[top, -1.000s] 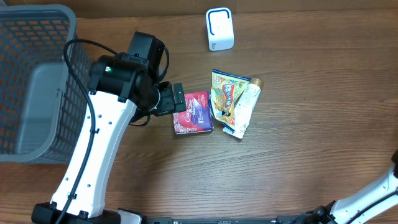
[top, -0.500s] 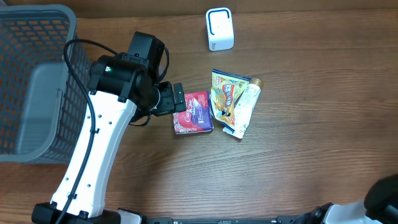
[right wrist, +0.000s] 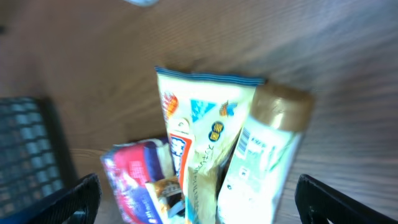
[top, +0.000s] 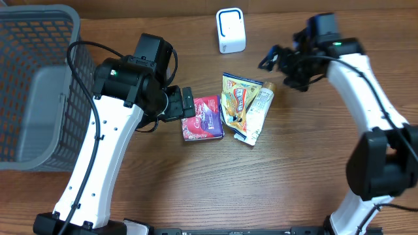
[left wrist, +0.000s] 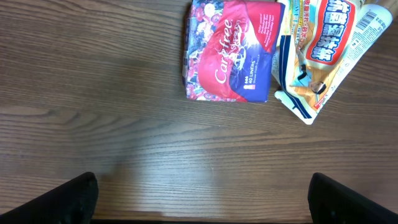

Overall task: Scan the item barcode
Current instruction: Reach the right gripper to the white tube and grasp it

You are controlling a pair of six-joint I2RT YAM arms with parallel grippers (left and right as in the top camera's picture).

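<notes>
1. Overhead: the items lie in a cluster below the scanner (top: 230, 31). The pouch (top: 235, 98) is in the middle, the red pack (top: 202, 117) touches its left edge, and the tube (top: 259, 109) lies along its right edge. The left gripper (top: 186, 106) sits just left of the pack. The right gripper (top: 275, 62) hangs up and right of the pouch, close to the tube's cap. Neither holds anything.
2. Left wrist: the left gripper (left wrist: 204, 180) is spread wide and empty. The pack (left wrist: 230, 53) lies straight ahead of it, with the pouch (left wrist: 314, 56) and the tube (left wrist: 367, 28) off to the pack's right.
3. Right wrist: the right gripper (right wrist: 198, 180) is also fully apart and empty. The pouch (right wrist: 199, 130) and the tube (right wrist: 264, 155) lie side by side between its fingers, with the pack (right wrist: 134, 180) left of the pouch. The tube's long axis runs away from the wrist, so the jaws would close across its width. The right arm looks best placed for the tube or pouch, the left arm for the pack.
</notes>
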